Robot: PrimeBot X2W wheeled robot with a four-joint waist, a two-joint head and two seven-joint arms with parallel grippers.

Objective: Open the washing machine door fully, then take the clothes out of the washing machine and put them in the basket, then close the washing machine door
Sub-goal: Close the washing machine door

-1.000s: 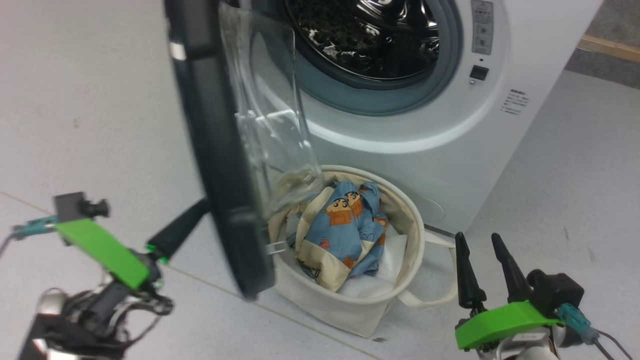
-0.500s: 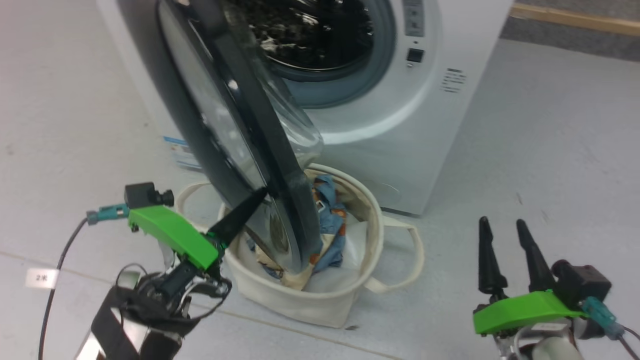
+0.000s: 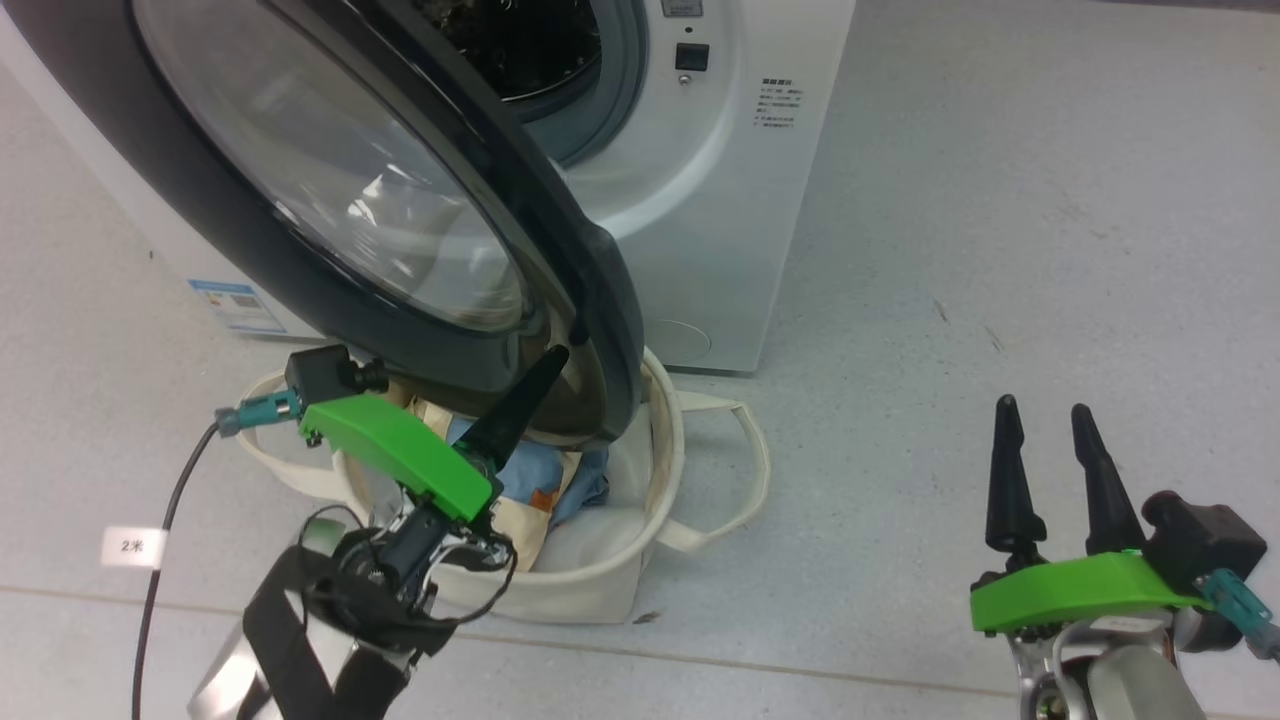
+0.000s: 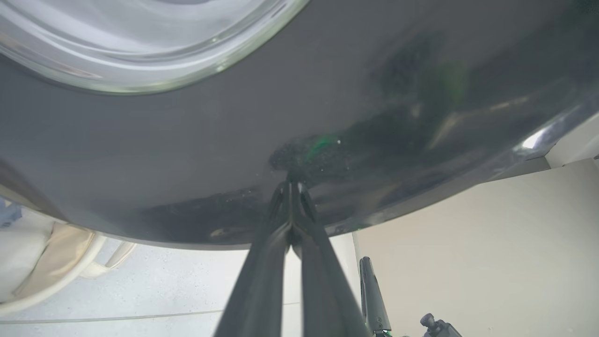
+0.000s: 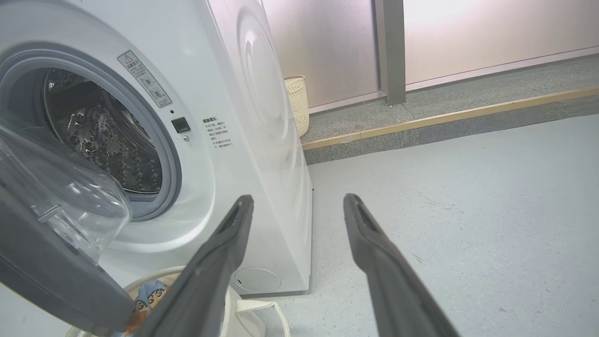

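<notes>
Left arm is slanting up toward 1 o'clock. The left gripper is pinched tight with nothing in it, tips touching the black ring of the door near its bottom edge. Door is standing partly open, facing 7 o'clock and hanging over the basket. Clothes are lying in it, at 6 o'clock from the tips. Right gripper is sitting wide and empty at 4 o'clock, fingers pointing to 12.

The washing machine door hides most of the clothes and the far side of the basket. Its top left is cropped.
</notes>
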